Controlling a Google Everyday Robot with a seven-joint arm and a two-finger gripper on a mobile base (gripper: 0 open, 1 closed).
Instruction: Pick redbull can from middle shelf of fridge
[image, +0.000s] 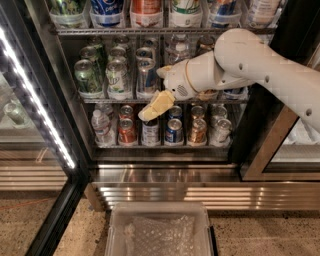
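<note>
Gripper (151, 109) – centre frame, on white arm (260, 65) entering from right, held before the lower tier's cans; whether spread or closed not discernible | redbull can (146, 76) – upright, front of middle shelf (112, 100), just above-left of gripper, not held | fridge (252, 135) – door open | clear bin (160, 220) – bottom centre, on floor

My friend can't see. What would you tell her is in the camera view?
A white robot arm reaches into the open fridge, its gripper hanging at the front edge of the middle shelf, just below the redbull can. Cans and bottles fill the shelves, and a clear bin sits on the floor in front.
</note>
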